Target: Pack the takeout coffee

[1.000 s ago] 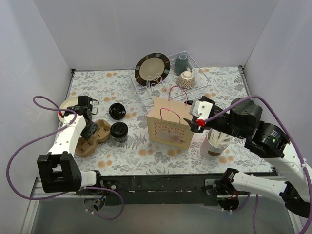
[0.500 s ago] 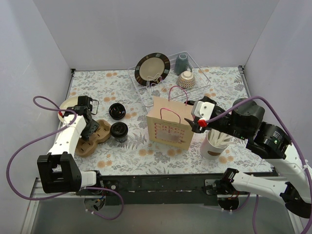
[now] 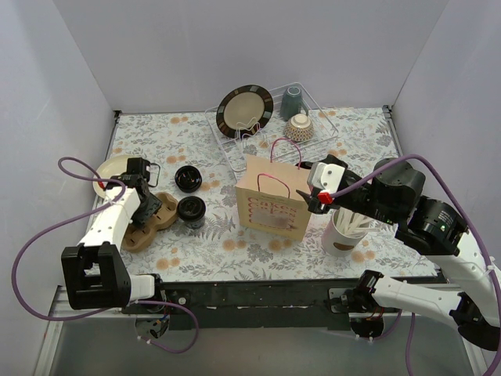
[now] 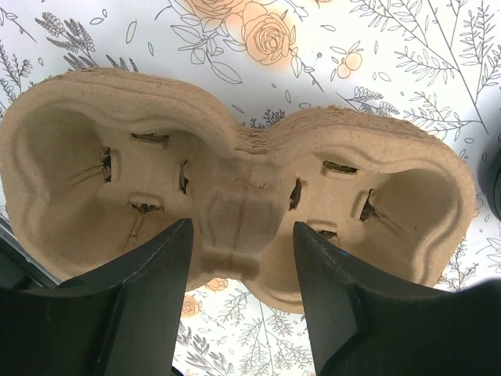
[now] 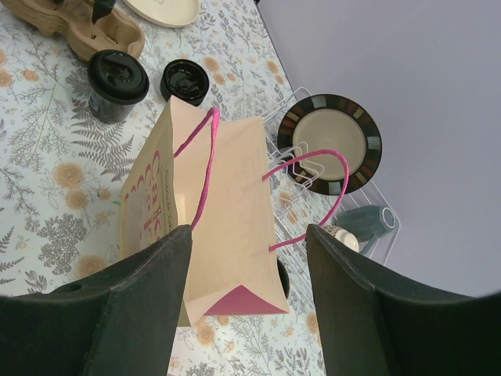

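Two black lidded coffee cups (image 3: 188,178) (image 3: 191,210) stand left of a tan paper bag (image 3: 272,202) with pink handles. They also show in the right wrist view (image 5: 185,81) (image 5: 117,78). A brown cardboard cup carrier (image 3: 153,219) lies empty to their left. My left gripper (image 3: 143,205) is open just over the carrier (image 4: 235,180), its jaws either side of the middle waist (image 4: 243,227). My right gripper (image 3: 317,196) is open and empty above the bag's right end (image 5: 249,235). The bag (image 5: 227,180) stands upright. A dark round rim (image 5: 283,278) shows behind the bag.
A wire dish rack (image 3: 325,133) at the back holds a dark-rimmed plate (image 3: 244,111), a grey-blue mug (image 3: 291,100) and a patterned bowl (image 3: 300,127). A white cup of wooden stirrers (image 3: 344,229) stands right of the bag. A cream plate (image 3: 109,168) lies at the far left.
My left gripper has shifted a little nearer over the carrier. My right gripper has stayed over the bag's end. Cups, bag and carrier have not moved.
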Available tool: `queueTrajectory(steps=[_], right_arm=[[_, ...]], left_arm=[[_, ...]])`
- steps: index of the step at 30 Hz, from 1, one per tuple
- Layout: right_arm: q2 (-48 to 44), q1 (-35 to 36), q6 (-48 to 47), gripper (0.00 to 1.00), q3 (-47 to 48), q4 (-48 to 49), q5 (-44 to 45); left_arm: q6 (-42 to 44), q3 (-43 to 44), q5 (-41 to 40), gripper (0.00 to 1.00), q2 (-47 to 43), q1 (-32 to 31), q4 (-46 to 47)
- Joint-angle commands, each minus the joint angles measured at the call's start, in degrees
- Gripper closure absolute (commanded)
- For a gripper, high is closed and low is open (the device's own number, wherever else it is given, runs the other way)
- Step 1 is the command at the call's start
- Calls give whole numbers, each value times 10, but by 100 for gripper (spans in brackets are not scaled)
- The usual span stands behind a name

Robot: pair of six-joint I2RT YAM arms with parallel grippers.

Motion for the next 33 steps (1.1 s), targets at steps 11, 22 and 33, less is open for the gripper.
queueTrajectory(steps=[11, 22, 33], right_arm=[[-2, 3, -5, 31, 5, 20, 0], [3, 3, -6, 31, -1, 26, 1], [9, 3, -6, 31, 1, 30, -3]], left_arm=[[13, -6, -20, 57, 6, 2, 7], [13, 39, -31, 75, -1, 2, -31], [6, 49, -24, 74, -1, 2, -39]])
